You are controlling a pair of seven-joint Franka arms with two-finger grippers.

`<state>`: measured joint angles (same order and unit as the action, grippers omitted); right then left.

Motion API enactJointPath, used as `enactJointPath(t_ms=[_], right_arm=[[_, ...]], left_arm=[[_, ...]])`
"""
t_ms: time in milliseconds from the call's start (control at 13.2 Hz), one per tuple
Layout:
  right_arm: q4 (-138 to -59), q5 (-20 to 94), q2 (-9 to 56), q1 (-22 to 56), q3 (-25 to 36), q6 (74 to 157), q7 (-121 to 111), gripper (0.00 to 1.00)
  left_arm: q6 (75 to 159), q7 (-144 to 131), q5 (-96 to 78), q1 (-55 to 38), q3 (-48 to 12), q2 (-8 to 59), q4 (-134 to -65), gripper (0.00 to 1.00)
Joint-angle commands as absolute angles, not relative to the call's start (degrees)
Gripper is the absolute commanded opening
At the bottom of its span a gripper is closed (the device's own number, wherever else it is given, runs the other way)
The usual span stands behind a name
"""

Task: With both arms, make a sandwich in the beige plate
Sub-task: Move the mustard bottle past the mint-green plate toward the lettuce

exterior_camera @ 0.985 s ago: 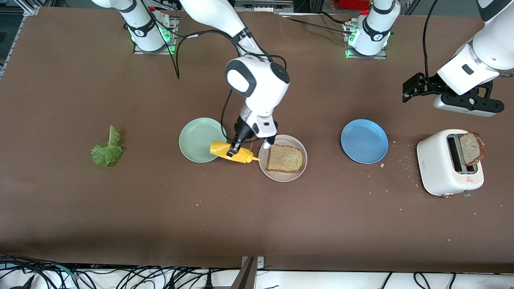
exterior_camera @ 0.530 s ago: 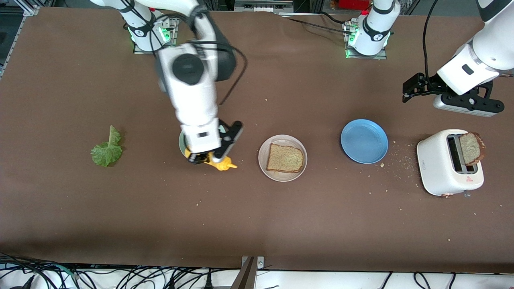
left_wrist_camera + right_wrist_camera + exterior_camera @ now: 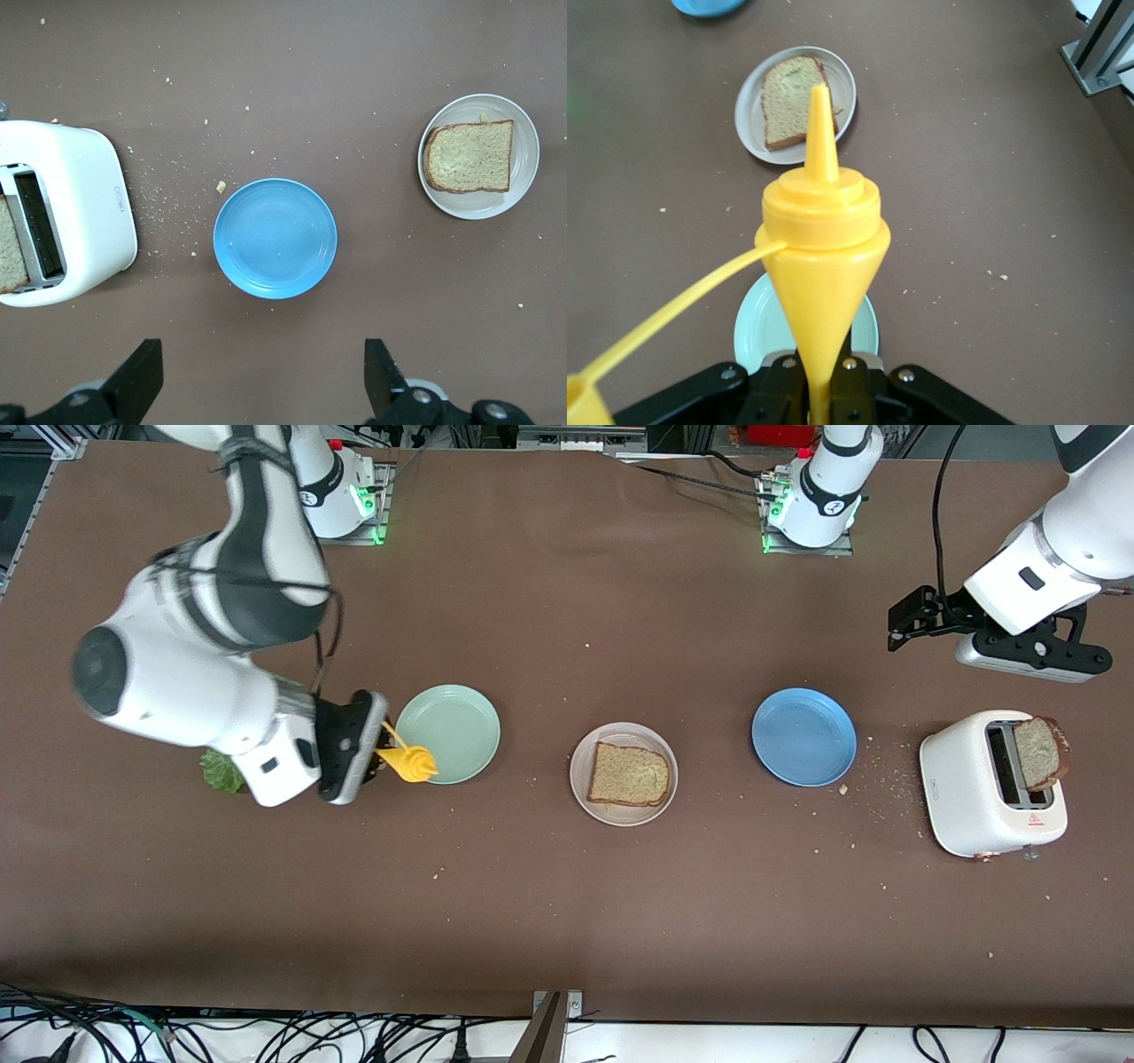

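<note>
One brown bread slice (image 3: pixel 628 774) lies flat on the beige plate (image 3: pixel 620 737), also seen as plate (image 3: pixel 524 168) with slice (image 3: pixel 469 156) and plate (image 3: pixel 749 102) with slice (image 3: pixel 788 102). A second slice (image 3: pixel 1041 753) sticks out of the white toaster (image 3: pixel 992 797). Only a bit of the green lettuce leaf (image 3: pixel 218 773) shows from under the right arm. My right gripper (image 3: pixel 379 757) is shut on a yellow squeeze bottle (image 3: pixel 412 763), over the table at the mint-green plate's rim; the bottle (image 3: pixel 824 239) points toward the beige plate. My left gripper (image 3: pixel 908 622) waits open and empty above the table by the toaster, its fingers (image 3: pixel 142 376) wide apart.
The mint-green plate (image 3: pixel 452 731) and the blue plate (image 3: pixel 803 736) flank the beige one, both bare. Crumbs lie scattered between the blue plate (image 3: pixel 275 237) and the toaster (image 3: pixel 80 204). The bottle's loose cap dangles on its strap (image 3: pixel 664 314).
My right arm has swung the yellow bottle away from the beige plate, across the mint-green plate toward the lettuce, and now covers most of the leaf. The left arm has stayed put.
</note>
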<state>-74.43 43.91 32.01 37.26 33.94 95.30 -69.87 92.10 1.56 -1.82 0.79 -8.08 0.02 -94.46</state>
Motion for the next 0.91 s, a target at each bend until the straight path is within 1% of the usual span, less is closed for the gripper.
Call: enactJointPath(t_ms=[0, 152, 455, 606, 833], right_arm=[[-75.93, 53.04, 32.95, 29.47, 32.26, 91.68, -78.62, 0.0], [-79.17, 61.58, 34.36, 25.77, 32.26, 90.18, -88.1, 0.0], [-82.79, 70.73, 37.09, 21.89, 32.26, 80.96, -102.62, 0.0], [-83.84, 71.1, 38.84, 21.45, 32.26, 77.45, -110.0, 0.0], [-90.41, 71.1, 39.72, 21.09, 32.34, 76.38, -120.28, 0.0]], left_arm=[[90.97, 1.49, -2.55, 0.35, -7.65, 0.79, -92.81, 1.0], [90.97, 1.41, -2.55, 0.35, -7.73, 0.79, -92.81, 1.0], [90.97, 1.41, -2.55, 0.35, -7.73, 0.79, -92.81, 1.0], [90.97, 1.41, -2.55, 0.35, -8.0, 0.79, -92.81, 1.0], [90.97, 1.41, -2.55, 0.35, -8.0, 0.7, -92.81, 1.0]])
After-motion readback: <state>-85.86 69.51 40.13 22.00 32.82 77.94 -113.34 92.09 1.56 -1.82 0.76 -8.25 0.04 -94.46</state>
